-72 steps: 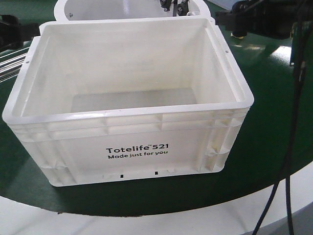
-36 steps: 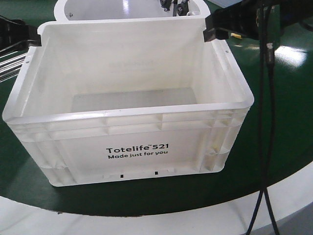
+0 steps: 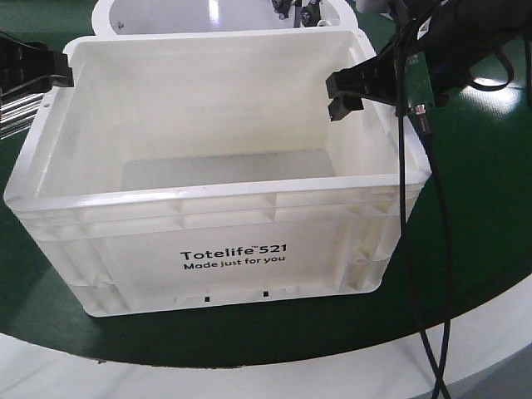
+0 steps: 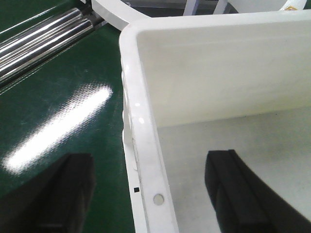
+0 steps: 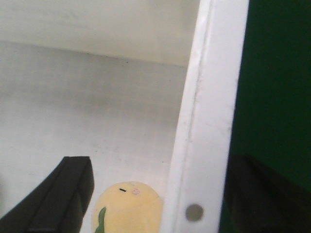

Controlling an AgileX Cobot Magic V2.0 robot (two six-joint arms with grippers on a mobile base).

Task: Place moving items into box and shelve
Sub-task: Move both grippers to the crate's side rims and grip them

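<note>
The white box (image 3: pixel 224 193) printed "Totelife 521" stands on the green table. My left gripper (image 3: pixel 51 71) is open at the box's far left corner. In the left wrist view it (image 4: pixel 153 187) straddles the left rim (image 4: pixel 146 160), one finger outside and one inside. My right gripper (image 3: pixel 345 93) is open over the right wall. Seen from the right wrist, it (image 5: pixel 160 194) straddles the right rim (image 5: pixel 204 145). A pale yellow moving item (image 5: pixel 129 208) with a green stripe lies on the box floor against that wall. Neither gripper holds anything.
A round white object (image 3: pixel 166 17) stands just behind the box. Chrome bars (image 4: pixel 43 39) lie on the green table (image 3: pixel 482 208) to the box's left. Black cables (image 3: pixel 416 249) hang down from the right arm past the box's right side. The table's white edge (image 3: pixel 249 374) runs along the front.
My right gripper has come left and down from beyond the box's far right corner to over the right wall. The left gripper has edged right to the left rim.
</note>
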